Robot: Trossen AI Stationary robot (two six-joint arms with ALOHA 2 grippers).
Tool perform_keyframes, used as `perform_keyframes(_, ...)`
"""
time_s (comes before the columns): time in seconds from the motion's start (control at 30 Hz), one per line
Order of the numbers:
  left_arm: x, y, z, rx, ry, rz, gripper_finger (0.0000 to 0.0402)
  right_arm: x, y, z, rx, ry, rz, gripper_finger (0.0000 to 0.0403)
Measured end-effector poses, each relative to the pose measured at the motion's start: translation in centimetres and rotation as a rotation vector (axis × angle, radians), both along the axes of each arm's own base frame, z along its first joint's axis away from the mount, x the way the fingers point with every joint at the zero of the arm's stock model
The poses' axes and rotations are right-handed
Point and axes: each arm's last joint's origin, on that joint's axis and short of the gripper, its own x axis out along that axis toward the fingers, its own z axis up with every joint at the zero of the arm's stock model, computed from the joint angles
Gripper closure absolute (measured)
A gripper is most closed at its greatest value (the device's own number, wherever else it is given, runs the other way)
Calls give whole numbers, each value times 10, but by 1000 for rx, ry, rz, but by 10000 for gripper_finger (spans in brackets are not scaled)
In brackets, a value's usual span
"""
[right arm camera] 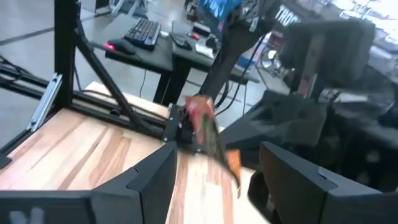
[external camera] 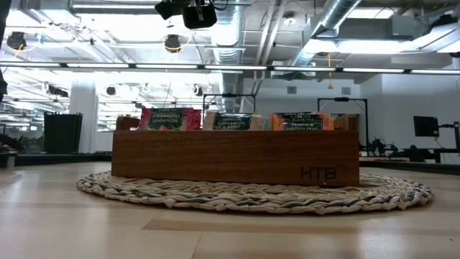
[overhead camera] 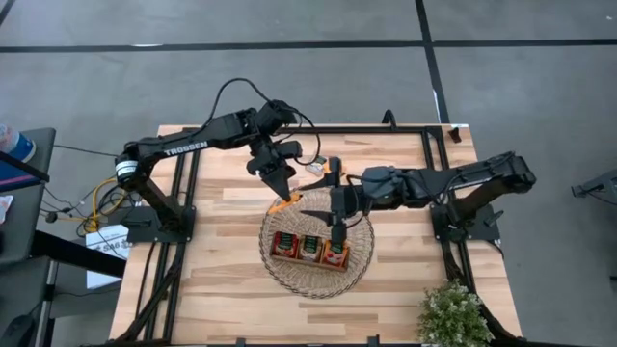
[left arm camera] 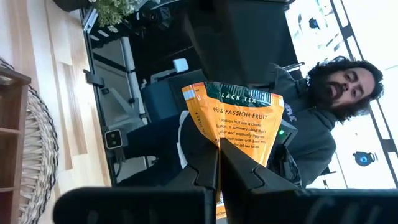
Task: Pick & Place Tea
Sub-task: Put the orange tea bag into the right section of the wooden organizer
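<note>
My left gripper hangs over the wicker basket's far rim, shut on an orange tea sachet labelled peach and passion fruit. My right gripper is open just right of it, its fingers pointing at the sachet without touching. The brown wooden tray stands on the round wicker basket. Its three compartments hold upright sachets: red, pale green and orange. Part of my left gripper shows at the top of the low view. My left gripper pinches the orange sachet between its two fingers, at the middle of one edge. The fingers reach out nearly level. The sachet is lifted clear of the table and sticks out flat past the fingertips.
A potted plant stands at the table's near right corner. Black frame rails run along the left, far and right sides. A person is off the table's near side. Bare wood lies left of the basket.
</note>
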Motion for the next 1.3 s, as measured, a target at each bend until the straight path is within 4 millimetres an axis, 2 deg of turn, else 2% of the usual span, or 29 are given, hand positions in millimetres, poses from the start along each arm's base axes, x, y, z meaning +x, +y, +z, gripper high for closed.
perform_keyframes(0.23,0,0,1,-3,5,2,401,2,0,0,-15,-8,6,199)
perform_keyframes(0.67,1,0,1,0,-2,4,401,3,-2,0,-9,-9,25,298)
perform_keyframes(1.03,1,1,2,2,-6,6,401,4,-7,0,-2,-14,33,338)
perform_keyframes(1.3,1,1,2,4,-6,8,401,5,-11,1,32,-17,63,398)
